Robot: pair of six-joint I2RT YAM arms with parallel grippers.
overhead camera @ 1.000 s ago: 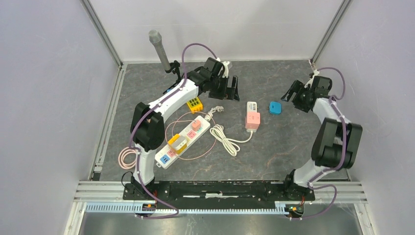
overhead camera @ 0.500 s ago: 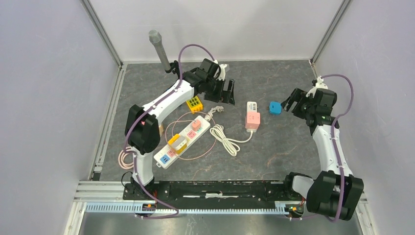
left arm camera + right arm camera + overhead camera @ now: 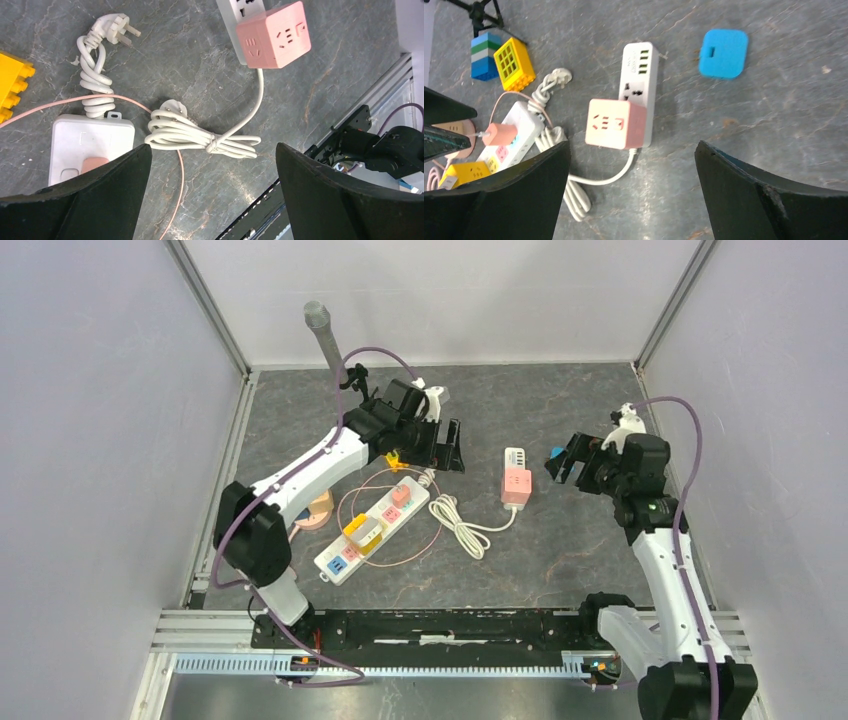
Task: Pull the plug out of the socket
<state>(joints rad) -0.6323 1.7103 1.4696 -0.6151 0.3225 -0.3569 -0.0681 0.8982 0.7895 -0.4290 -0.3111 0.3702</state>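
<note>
A long white power strip (image 3: 372,528) lies left of centre with a pink plug (image 3: 399,496) and a yellow plug (image 3: 360,530) in it and a blue outlet on it. A pink cube socket (image 3: 516,483) sits on a short white strip (image 3: 515,457). My left gripper (image 3: 440,445) is open and empty, above the strip's far end (image 3: 92,145) and a coiled white cord (image 3: 200,135). My right gripper (image 3: 575,465) is open and empty, right of the cube (image 3: 616,123). The right wrist view also shows the pink plug (image 3: 499,134).
A blue square pad (image 3: 724,53) lies right of the short strip. A yellow block (image 3: 514,63) and a blue-green block (image 3: 485,55) sit at the far left. A grey cylinder (image 3: 325,335) stands at the back. A thin pink wire loops around the long strip.
My left gripper has moved nearer and left, over the yellow block. My right arm has swung left and nearer, towards the pink cube, now covering the blue pad in the top view.
</note>
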